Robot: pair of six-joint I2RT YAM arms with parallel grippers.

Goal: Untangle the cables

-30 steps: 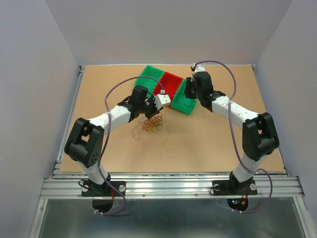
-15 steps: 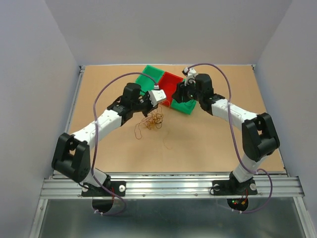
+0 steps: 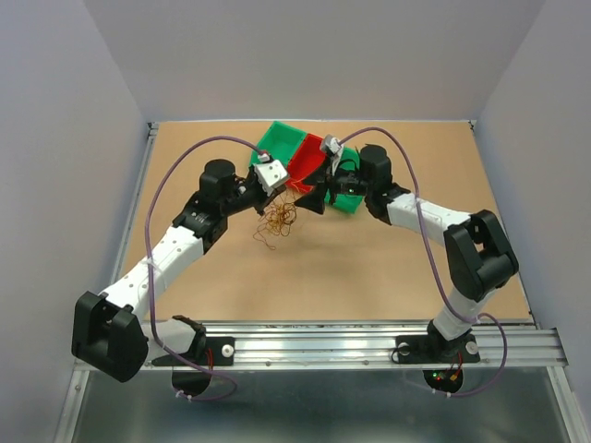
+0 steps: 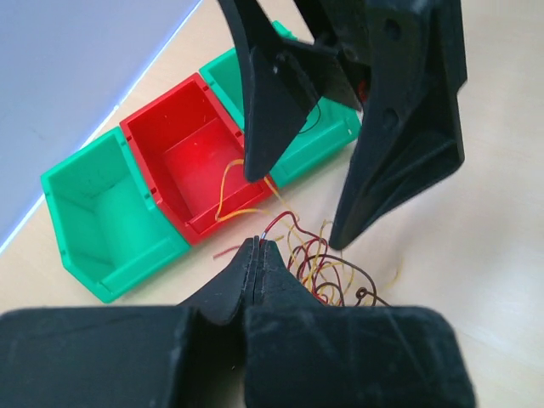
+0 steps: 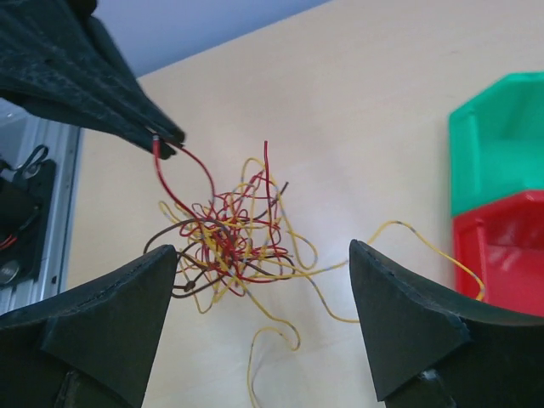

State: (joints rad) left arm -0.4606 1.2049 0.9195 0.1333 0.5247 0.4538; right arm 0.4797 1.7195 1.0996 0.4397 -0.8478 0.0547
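The cables (image 3: 279,220) are a small clump of thin red, yellow and dark curly strands (image 5: 225,242) hanging above the tan table, just in front of the bins. My left gripper (image 4: 257,242) is shut on the end of one red strand that rises from the clump (image 4: 327,268). The right wrist view shows those shut tips (image 5: 166,140) above and left of the tangle. My right gripper (image 5: 262,251) stands wide open just right of the clump, pointing sideways at it, touching nothing. One yellow strand (image 4: 229,183) trails into the red bin (image 4: 191,157).
Three small bins stand in a row at the back centre: a green bin (image 3: 277,143), the red bin (image 3: 305,157) and another green bin (image 3: 349,196). Both grippers crowd together right in front of them. Grey walls enclose the table on three sides.
The left gripper has shut on the red strand and risen, lifting the clump along. The right gripper has opened wide and swung left from the bins to just right of the clump.
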